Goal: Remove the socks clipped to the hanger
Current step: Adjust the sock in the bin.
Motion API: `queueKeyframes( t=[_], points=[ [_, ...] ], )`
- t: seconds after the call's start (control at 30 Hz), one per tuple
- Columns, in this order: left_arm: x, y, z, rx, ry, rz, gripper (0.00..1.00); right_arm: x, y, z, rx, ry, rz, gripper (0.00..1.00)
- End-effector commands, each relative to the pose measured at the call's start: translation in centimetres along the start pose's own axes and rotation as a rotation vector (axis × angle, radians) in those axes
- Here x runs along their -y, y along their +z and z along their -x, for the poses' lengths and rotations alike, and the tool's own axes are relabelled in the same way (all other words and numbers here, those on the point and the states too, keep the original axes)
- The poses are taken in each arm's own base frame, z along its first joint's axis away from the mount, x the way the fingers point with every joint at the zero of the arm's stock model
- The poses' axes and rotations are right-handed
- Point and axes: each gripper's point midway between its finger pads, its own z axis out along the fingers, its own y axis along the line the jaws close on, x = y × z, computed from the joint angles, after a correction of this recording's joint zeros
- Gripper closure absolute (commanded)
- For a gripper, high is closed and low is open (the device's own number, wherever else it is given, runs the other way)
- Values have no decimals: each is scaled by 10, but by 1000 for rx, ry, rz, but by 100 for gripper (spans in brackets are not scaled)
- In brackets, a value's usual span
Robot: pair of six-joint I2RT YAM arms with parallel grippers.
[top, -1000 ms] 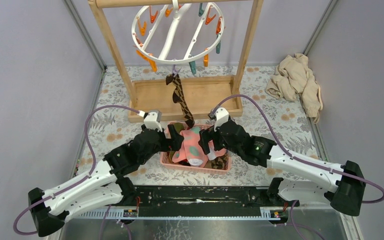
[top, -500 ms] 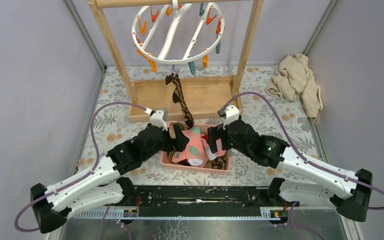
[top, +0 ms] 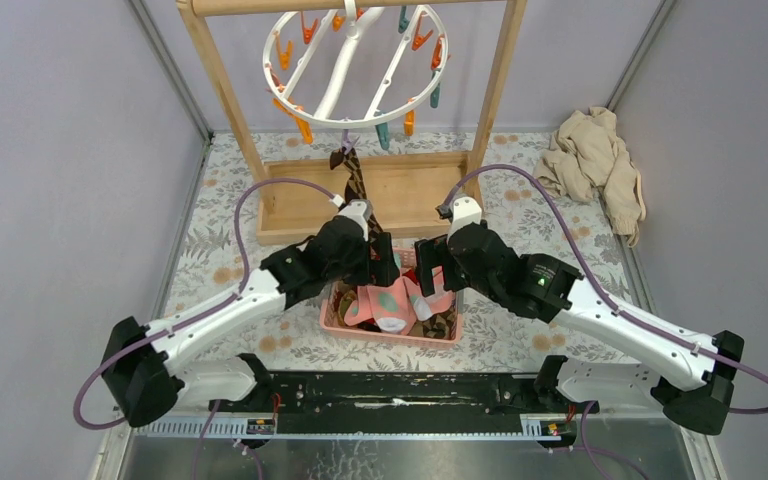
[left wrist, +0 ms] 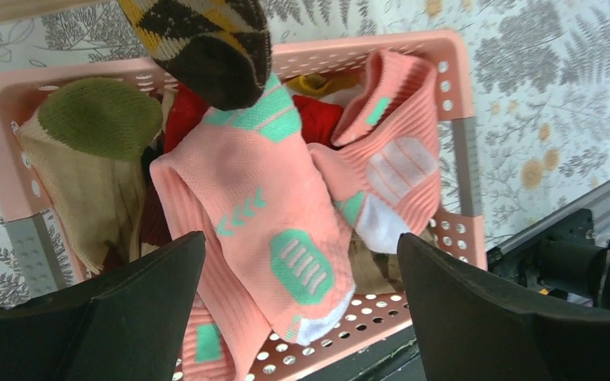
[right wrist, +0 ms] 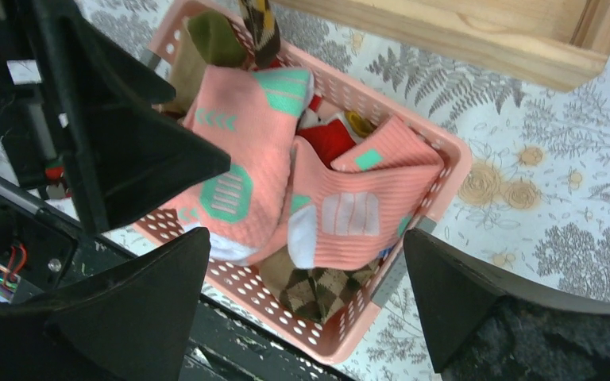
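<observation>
- Hanging from a purple clip (top: 348, 143) on the near rim of the hanger (top: 312, 113), one brown-beige argyle sock (top: 358, 195) drops straight down. Its dark toe (left wrist: 218, 67) ends just above the far rim of the pink basket (top: 388, 338).
- The hanger hooks over the top bar of the wooden rack (top: 400, 195), which stands at the middle of the worktop's far edge.
- The basket sits by the middle of the worktop's near edge, heaped with loose socks. Two pink socks (left wrist: 262, 198) with teal marks lie on top, an olive-toed beige sock (left wrist: 99, 123) is at one end, red socks (right wrist: 330, 139) lie beneath, and a brown argyle pair (right wrist: 318, 290) is at the near rim.
- The left gripper (top: 382, 262) hovers over the basket's left half with its jaws spread wide and nothing between them. It is just beside the hanging toe.
- The right gripper (top: 428, 268) hangs over the basket's right half, jaws equally wide apart and empty.
- A beige cloth heap (top: 592, 165) lies in the worktop's far right corner.
</observation>
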Motion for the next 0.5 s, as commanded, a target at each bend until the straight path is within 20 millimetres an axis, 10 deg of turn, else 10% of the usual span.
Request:
queueKeyframes(
  t=[0.0,0.47],
  points=[
    [15,13,3,-60,24,-78,2,5,-7,-5,-37,33,-18,0],
    [20,39,16,-122,103,-91,2,7,-3,19,59,-8,-22,0]
  ],
)
